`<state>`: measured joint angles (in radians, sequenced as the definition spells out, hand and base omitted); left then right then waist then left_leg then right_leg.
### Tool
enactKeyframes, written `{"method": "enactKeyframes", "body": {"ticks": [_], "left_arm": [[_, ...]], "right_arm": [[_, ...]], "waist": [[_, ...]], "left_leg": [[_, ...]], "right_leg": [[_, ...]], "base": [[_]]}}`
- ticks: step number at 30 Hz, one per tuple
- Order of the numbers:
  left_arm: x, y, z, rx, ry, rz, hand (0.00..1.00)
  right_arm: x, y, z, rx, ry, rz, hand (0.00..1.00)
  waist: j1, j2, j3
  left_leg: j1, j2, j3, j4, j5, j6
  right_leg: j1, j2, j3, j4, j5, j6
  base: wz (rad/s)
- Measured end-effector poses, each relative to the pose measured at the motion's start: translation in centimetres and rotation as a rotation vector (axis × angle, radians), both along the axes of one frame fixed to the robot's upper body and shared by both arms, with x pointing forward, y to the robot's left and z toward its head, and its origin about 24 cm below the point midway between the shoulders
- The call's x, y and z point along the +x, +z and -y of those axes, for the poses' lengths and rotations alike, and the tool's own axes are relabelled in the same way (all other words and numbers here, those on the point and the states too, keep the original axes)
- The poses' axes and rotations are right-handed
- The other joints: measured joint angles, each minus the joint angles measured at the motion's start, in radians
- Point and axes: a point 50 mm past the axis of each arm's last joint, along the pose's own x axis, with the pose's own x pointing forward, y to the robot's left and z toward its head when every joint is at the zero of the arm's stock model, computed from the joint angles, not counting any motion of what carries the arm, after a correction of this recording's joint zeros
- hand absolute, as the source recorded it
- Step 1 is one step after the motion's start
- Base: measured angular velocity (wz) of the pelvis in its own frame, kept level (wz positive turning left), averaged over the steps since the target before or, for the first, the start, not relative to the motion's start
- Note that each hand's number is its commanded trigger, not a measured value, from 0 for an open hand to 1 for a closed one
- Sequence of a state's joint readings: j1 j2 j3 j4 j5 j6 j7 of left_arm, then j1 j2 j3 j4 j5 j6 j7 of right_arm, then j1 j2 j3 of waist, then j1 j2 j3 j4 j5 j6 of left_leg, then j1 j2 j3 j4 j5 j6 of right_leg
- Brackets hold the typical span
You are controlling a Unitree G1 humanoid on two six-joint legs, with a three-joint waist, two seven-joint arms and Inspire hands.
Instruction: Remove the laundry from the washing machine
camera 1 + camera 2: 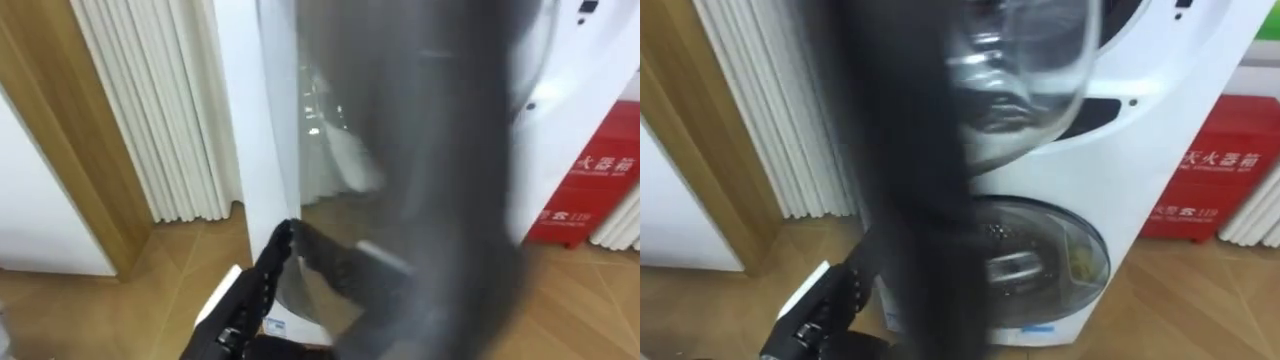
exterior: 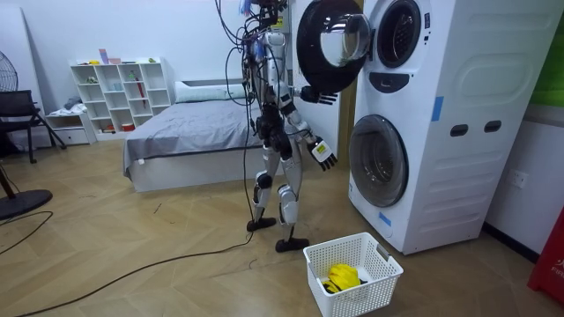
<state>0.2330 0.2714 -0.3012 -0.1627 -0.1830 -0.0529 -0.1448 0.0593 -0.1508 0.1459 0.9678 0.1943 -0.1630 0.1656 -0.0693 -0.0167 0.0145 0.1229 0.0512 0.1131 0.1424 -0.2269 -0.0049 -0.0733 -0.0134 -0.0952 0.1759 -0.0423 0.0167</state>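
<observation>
Clothes hidden in washer (image 2: 423, 114): likely soft, light; pinch a fold. Left robot hand (image 1: 255, 290) released, right robot hand (image 2: 317, 94) flat on door (image 2: 307, 48).

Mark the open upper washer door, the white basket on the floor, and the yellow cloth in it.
Round black-rimmed glass door of the upper washing machine (image 2: 306, 46): room view, dark ring.
White plastic lattice basket (image 2: 372, 291): room view, near wall.
Yellow cloth (image 2: 342, 277): room view, its middle.
</observation>
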Motion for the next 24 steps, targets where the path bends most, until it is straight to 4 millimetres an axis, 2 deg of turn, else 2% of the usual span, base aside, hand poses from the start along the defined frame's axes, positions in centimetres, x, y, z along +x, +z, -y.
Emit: {"method": "enactKeyframes", "body": {"ticks": [2,8,11,14,16,19,22,24], "left_arm": [[0.0,0.0,0.3,-0.011,-0.015,0.000,0.00],[0.7,0.7,2.4,-0.037,-0.063,0.038,0.00],[1.2,1.3,4.0,-0.049,-0.106,0.064,0.00],[2.0,2.8,7.5,-0.018,-0.281,0.148,0.00],[1.8,3.9,11.6,-0.036,-0.466,0.203,0.00],[0.8,3.2,15.2,-0.032,-0.653,0.169,0.00],[-0.1,1.7,15.6,0.006,-0.744,0.106,0.00],[-0.1,0.7,15.5,0.030,-0.761,0.064,0.00]], "right_arm": [[0.1,0.0,-0.2,-0.001,0.008,0.004,0.00],[-0.1,-0.2,-0.7,-0.004,0.034,-0.003,0.00],[0.9,0.0,-1.6,0.005,0.091,0.014,0.00],[1.9,0.1,-2.2,-0.010,0.141,0.018,0.00],[2.2,0.1,-2.5,-0.016,0.170,0.023,0.00],[2.2,0.1,-2.7,-0.014,0.173,0.015,0.00],[2.0,0.0,-2.6,-0.017,0.168,-0.005,0.00],[2.0,0.0,-2.6,-0.017,0.168,-0.008,0.00]], "waist": [[-0.013,-0.001,0.0007],[-0.063,0.001,0.0024],[-0.103,0.000,0.0040],[-0.148,0.003,0.0058],[-0.189,0.013,0.0109],[-0.229,0.030,0.0105],[-0.239,0.032,0.0097],[-0.240,0.030,0.0104]], "left_leg": [[0.007,0.004,0.023,-0.001,-0.004,-0.003],[0.006,0.008,0.030,0.002,-0.013,-0.001],[0.003,0.007,0.052,0.002,-0.013,-0.001],[0.007,0.007,0.085,0.002,-0.013,-0.001],[0.010,0.006,0.118,0.002,-0.013,-0.001],[0.012,0.007,0.147,0.004,-0.013,-0.001],[0.012,0.013,0.161,0.011,-0.013,-0.001],[0.012,0.017,0.162,0.011,-0.013,-0.001]], "right_leg": [[0.000,0.004,0.007,-0.001,0.000,0.000],[-0.002,0.010,0.012,-0.005,0.000,0.000],[-0.008,0.009,0.014,-0.005,0.000,0.001],[-0.008,0.009,0.027,-0.006,0.001,0.003],[-0.008,0.010,0.042,-0.009,0.001,0.004],[-0.019,0.017,0.066,-0.013,0.001,0.003],[-0.034,0.033,0.097,-0.005,0.000,-0.005],[-0.034,0.036,0.094,-0.005,-0.002,-0.008]], "base": [[-0.15],[-0.02],[-0.04],[-0.17],[-0.29],[-0.34],[-0.38],[-0.05]]}}
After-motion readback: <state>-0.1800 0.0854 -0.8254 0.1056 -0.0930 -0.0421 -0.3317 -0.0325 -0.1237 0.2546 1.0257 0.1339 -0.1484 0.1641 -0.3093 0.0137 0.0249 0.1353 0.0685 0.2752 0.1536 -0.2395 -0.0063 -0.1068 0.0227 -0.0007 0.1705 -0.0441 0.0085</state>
